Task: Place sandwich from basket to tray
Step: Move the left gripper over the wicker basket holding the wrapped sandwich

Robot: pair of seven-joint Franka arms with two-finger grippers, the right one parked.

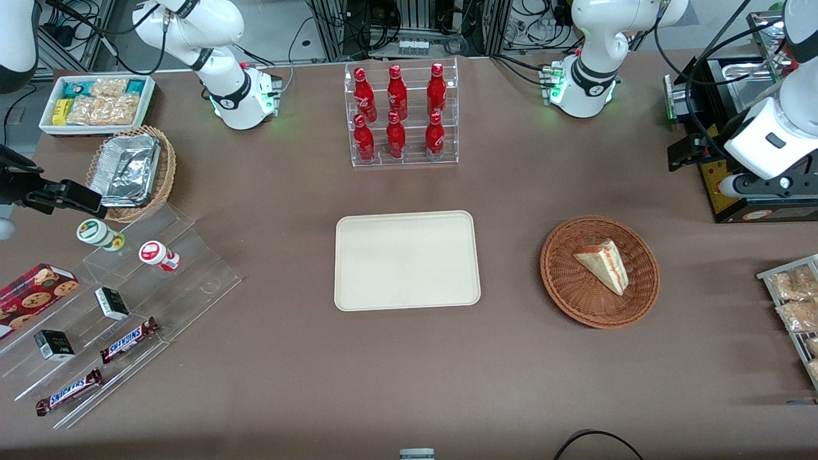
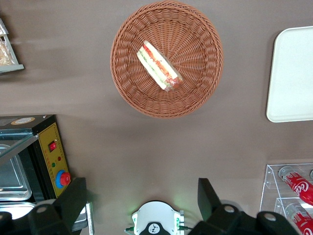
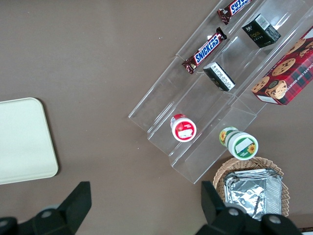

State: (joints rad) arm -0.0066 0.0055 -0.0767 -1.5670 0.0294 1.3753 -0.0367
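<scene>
The sandwich point(image 1: 604, 263) point(image 2: 159, 66), a clear-wrapped white wedge with red filling on its edge, lies inside the round reddish-brown wicker basket point(image 1: 562, 287) point(image 2: 195, 93). The cream tray point(image 1: 406, 260) point(image 2: 293, 73) sits bare at the table's middle, beside the basket toward the parked arm's end. My gripper point(image 2: 141, 185) hangs high above the table, open, with nothing between its widely spread fingers. It is farther from the front camera than the basket, near the working arm's base point(image 2: 155, 223).
A black machine with a yellow panel point(image 1: 722, 191) point(image 2: 46, 152) stands close to the gripper. A clear rack of red bottles point(image 1: 402, 115) stands farther back than the tray. A rack of snack bags point(image 1: 795, 300) is at the working arm's end. A foil-lined basket point(image 1: 131, 169) and acrylic steps point(image 1: 121, 306) are at the parked arm's end.
</scene>
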